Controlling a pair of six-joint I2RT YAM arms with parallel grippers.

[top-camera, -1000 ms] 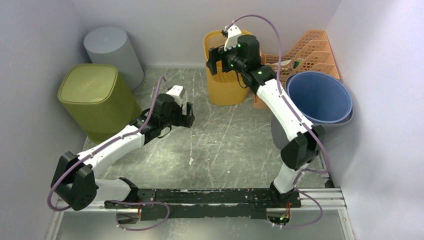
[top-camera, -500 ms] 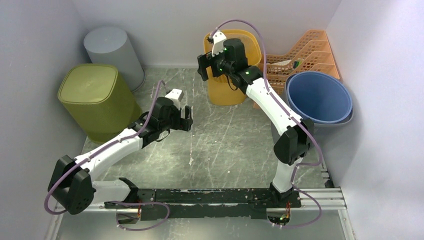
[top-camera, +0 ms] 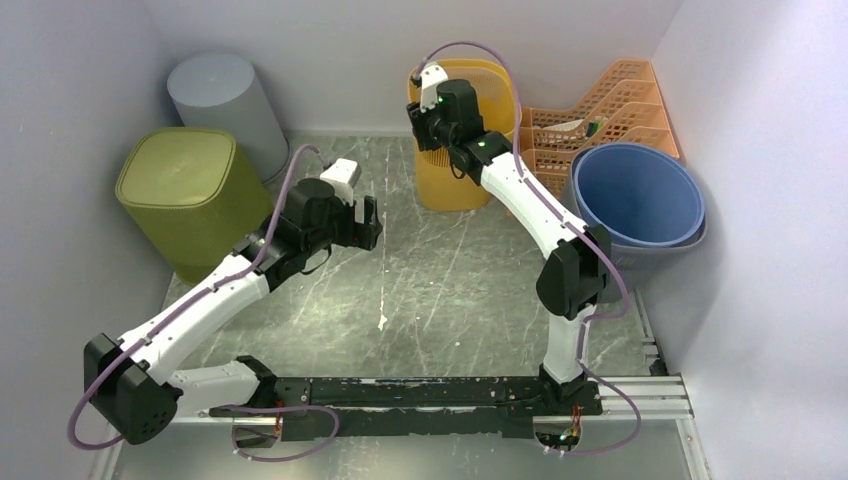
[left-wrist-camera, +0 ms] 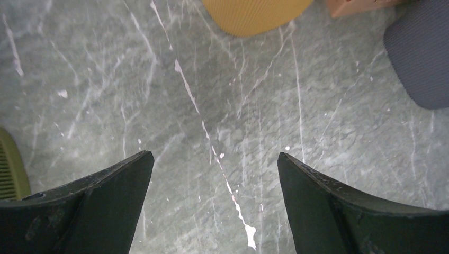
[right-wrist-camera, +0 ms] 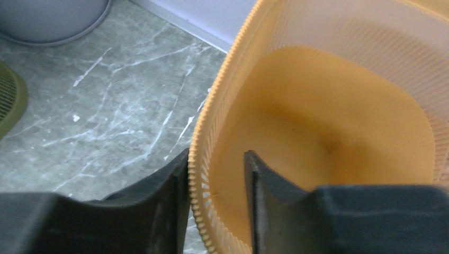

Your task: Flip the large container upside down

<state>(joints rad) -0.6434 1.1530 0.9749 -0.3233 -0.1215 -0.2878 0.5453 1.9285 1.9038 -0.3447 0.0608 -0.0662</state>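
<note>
Task thing: yellow basket [top-camera: 462,182], going by where the R arm is headed. Stands upright, mouth up, at the back of the table [top-camera: 450,290], near the wall.
Just changed, R arm: over the last sec it came down a little to the basket's left rim and turned its wrist.
R gripper [right-wrist-camera: 216,159]: closing, not yet clenched. One finger outside the rim, one inside, rim btwn them. Outer finger looks close to touching; a gap shows on the inner side.
Just changed, L arm: rose a little.
L gripper [left-wrist-camera: 214,159]: wide apart, holds nothing, hangs over bare table, well apart from the basket.
Basket itself: same spot and same pose as a sec ago. Not lifted, not tipped.
What it means: approach looks done and the grab is under way. The turn-over itself hasn't begun, so the task is at an early stage, I'd say.
Next move needs: pinch the thin ribbed rim, then lift and roll the basket mouth-down.
Risk: a one-edge grip on a light basket may slip or swing.
Nearby: olive bin [top-camera: 185,195] and grey bin [top-camera: 220,95] at left, both bottom-up. Blue tub [top-camera: 640,195] and orange trays [top-camera: 610,100] at right, close to the basket, so little room on that side.
</note>
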